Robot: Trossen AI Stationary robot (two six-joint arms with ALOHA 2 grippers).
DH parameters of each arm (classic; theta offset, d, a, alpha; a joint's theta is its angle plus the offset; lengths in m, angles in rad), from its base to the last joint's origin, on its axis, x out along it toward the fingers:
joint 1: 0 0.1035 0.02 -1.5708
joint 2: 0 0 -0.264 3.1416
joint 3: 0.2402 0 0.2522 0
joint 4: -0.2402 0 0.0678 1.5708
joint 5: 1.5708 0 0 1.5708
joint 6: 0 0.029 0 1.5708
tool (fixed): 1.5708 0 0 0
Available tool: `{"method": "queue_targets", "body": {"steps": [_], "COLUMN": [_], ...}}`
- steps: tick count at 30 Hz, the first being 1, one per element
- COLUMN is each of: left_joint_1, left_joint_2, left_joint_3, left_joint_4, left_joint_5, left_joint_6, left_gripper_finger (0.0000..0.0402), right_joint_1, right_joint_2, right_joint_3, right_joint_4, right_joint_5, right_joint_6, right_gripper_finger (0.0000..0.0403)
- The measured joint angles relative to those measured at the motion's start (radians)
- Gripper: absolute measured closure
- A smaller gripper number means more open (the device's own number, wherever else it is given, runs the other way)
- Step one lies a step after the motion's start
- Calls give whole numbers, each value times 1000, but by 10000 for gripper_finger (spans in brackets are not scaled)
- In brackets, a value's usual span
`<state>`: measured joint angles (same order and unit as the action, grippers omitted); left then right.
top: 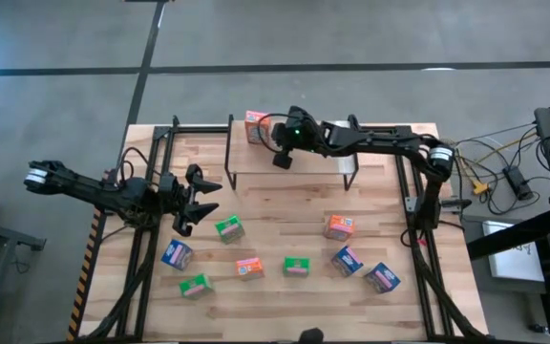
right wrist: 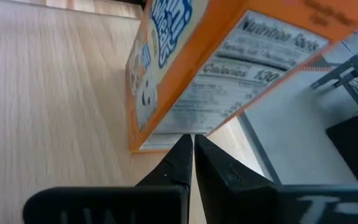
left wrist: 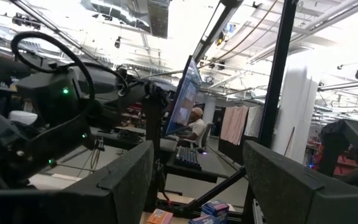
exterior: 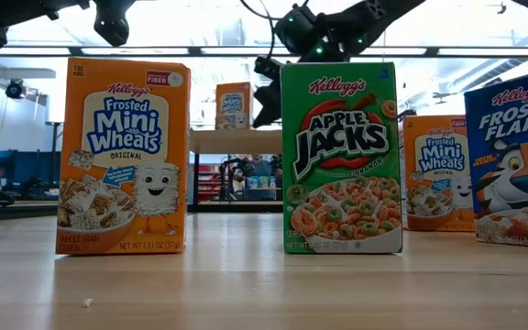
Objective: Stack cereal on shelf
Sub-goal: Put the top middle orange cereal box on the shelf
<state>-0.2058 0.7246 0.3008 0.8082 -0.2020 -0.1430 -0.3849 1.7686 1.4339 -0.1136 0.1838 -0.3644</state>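
Note:
One orange cereal box [top: 256,126] stands upright on the shelf [top: 299,172], a low wooden rack at the table's far side. My right gripper [right wrist: 189,142] is shut. Its tips are at the box's lower edge, on the box's right side [exterior: 266,101]. Several more cereal boxes stand on the table, among them a green one [top: 229,229], a blue one [top: 177,254] and an orange one [top: 340,226]. My left gripper [top: 191,201] hangs open over the table's left part, holding nothing. My right gripper's shut fingertips [right wrist: 182,149] come slanting down from the table's right, at the bottom edge [right wrist: 166,142] of the orange box under its nutrition panel. I cannot tell whether they touch it. The box stands with its base on the shelf top.
Close to the low camera stand an orange box [exterior: 122,156], a green box [exterior: 342,156] and a blue box [exterior: 521,156]. Black frame rails [top: 151,162] run along both table sides. The shelf top to the right of the orange box is bare wood [top: 313,162].

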Motion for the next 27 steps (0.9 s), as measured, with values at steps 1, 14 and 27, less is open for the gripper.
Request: {"method": "queue_targets", "body": {"steps": [1,14,27], "left_joint_1": [0,0,0], "left_joint_2": [0,0,0], "left_joint_3": [0,0,0], "left_joint_4": [0,-3,1], "left_joint_5": [0,0,0], "left_joint_6": [0,0,0], "left_gripper_finger": [168,168,168], "right_joint_1": [0,3,12], "right_joint_2": [8,-28,23], "right_joint_3": [10,31,16], "right_joint_4": [0,-87,55], "right_joint_5": [0,-79,-245], "right_joint_6": [-1,30,77], "right_gripper_finger": [394,394,394]}}
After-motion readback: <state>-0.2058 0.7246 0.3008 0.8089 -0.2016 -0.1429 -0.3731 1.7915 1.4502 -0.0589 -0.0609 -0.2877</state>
